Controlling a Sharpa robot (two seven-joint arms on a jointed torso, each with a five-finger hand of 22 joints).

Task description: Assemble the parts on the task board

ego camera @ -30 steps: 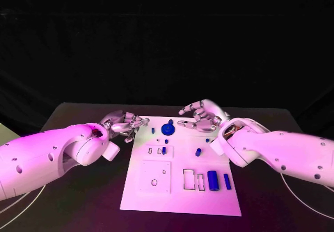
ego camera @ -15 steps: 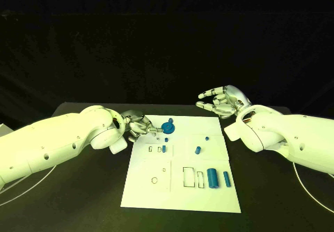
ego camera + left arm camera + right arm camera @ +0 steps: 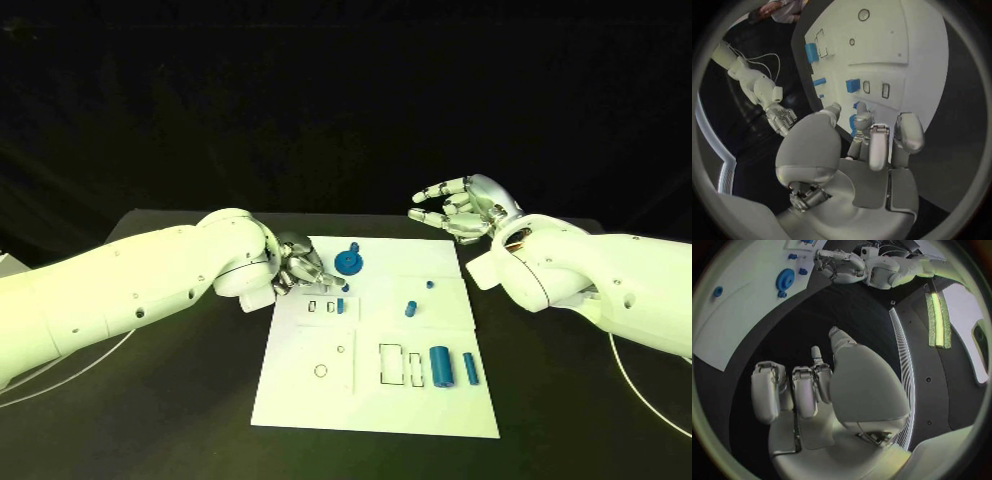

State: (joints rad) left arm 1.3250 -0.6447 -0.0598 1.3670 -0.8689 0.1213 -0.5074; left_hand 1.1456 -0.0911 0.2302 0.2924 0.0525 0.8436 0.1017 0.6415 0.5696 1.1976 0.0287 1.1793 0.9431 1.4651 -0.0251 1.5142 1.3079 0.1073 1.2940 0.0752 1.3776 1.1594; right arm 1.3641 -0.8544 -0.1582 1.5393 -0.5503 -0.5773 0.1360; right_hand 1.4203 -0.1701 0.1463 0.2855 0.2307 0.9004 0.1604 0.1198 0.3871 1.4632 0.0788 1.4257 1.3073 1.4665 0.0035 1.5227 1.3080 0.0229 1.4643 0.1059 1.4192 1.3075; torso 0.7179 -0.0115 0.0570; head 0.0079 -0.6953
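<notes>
Left robot hand [image 3: 306, 268] had crept further onto the task board [image 3: 378, 400] at its far-left corner, fingers curled near a blue gear [image 3: 348, 264], grip unclear. Right robot hand [image 3: 459, 208] hovered empty, fingers apart, beyond the far-right corner.

Left silver many-fingered hand [image 3: 300, 264] fingertips cover the white task board [image 3: 378, 400] upper-left corner; any small blue part under them too hidden to tell.

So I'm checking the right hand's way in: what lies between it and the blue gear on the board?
In the head view, bare white task board, black table and a small blue part at the gear's far edge lie between the right hand and the blue gear.
</notes>
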